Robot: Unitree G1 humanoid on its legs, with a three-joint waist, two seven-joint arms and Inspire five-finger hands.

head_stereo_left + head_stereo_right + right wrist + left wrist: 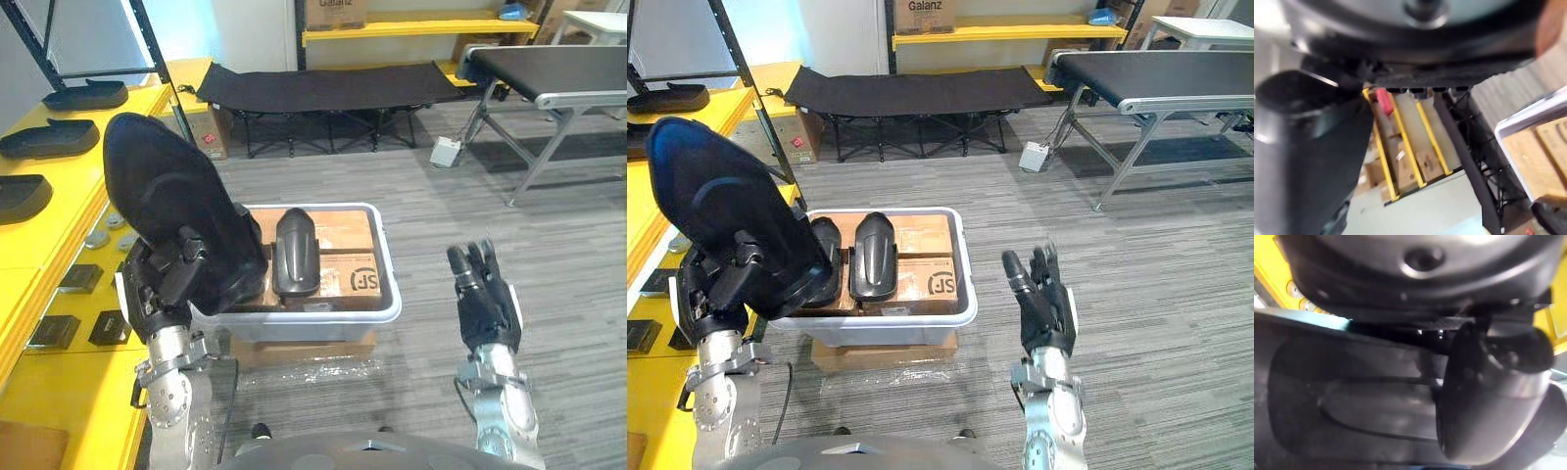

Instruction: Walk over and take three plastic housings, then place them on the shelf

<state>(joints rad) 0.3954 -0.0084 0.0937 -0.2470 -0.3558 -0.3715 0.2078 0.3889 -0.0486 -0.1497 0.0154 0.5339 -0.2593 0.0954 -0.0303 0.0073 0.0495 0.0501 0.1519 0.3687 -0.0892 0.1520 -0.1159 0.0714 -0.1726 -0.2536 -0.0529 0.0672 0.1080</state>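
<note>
My left hand [162, 279] is curled round a large black plastic housing [171, 211], held upright above the left side of a white tub [390, 294]; the same housing [1376, 401] sits close against the palm in the left wrist view. Another black housing [295, 252] lies in the tub on cardboard boxes, and a second one [826, 257] shows beside it in the right eye view. Three more black housings [49, 137] lie on the yellow shelf [59, 255] at my left. My right hand [485, 299] hangs open to the right of the tub, holding nothing.
The tub rests on a cardboard box [304, 348] on the grey floor. Small dark and grey parts [83, 279] lie on the shelf's lower tier. A black folding cot [323, 88] stands behind, and a conveyor table [549, 73] at the far right.
</note>
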